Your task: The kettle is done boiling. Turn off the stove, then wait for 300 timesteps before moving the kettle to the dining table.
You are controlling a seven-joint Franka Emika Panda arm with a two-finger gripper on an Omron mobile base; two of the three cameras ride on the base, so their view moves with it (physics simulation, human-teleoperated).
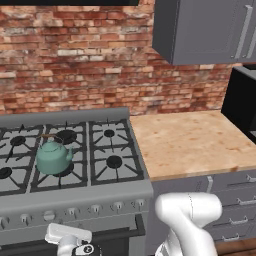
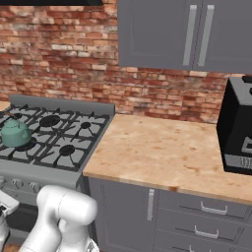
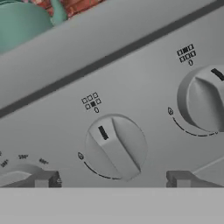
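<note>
End effector point(image 3: 111, 179) spread wide, right by stove knob point(image 3: 114, 146); knob looks hard & smooth, pinch its raised bar. Kettle point(image 1: 53, 156) on burner

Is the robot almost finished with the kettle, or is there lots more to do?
Lots more to do. The kettle sits on a burner of the stove. Right now the open pincer is close up to a front knob, fingertips on either side but not gripping it. That knob looks already at off. Waiting and carrying the kettle away are left.
</note>
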